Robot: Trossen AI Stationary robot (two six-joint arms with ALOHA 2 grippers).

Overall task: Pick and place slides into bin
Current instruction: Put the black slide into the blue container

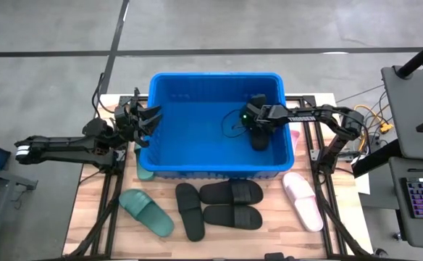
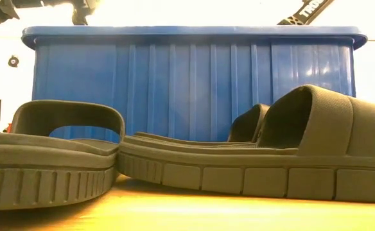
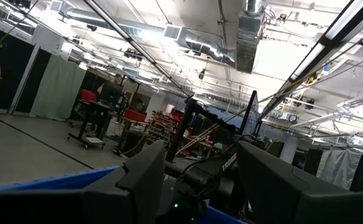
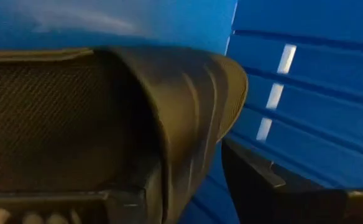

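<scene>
The blue bin (image 1: 215, 90) stands at the table's far middle. My right gripper (image 1: 253, 119) reaches into the bin's right part from the right and is opening on a black slide (image 1: 260, 138). That slide fills the right wrist view (image 4: 76, 112). My left gripper (image 1: 148, 119) is open and empty at the bin's left rim; its fingers (image 3: 145, 180) point across the bin. On the table in front of the bin lie a green slide (image 1: 146, 212), three black slides (image 1: 190, 210) (image 1: 231, 192) (image 1: 231, 215) and a pink slide (image 1: 302, 201), all on their soles. My right gripper is letting go of the black slide's curved ribbed strap (image 4: 197, 137). One finger (image 4: 268, 177) stands at the strap's outer side; the slide hides the other finger. The fingers come down at a slant from the table's right side. The slide is inside the bin; whether it rests on the floor I cannot tell.
A second green slide (image 1: 144, 172) peeks out by the bin's near left corner, and a second pink one (image 1: 295, 136) lies by its right wall. In the low view three black slides (image 2: 252, 160) (image 2: 46, 160) stand before the bin wall (image 2: 174, 83). A desk with a keyboard (image 1: 421, 199) is at the right.
</scene>
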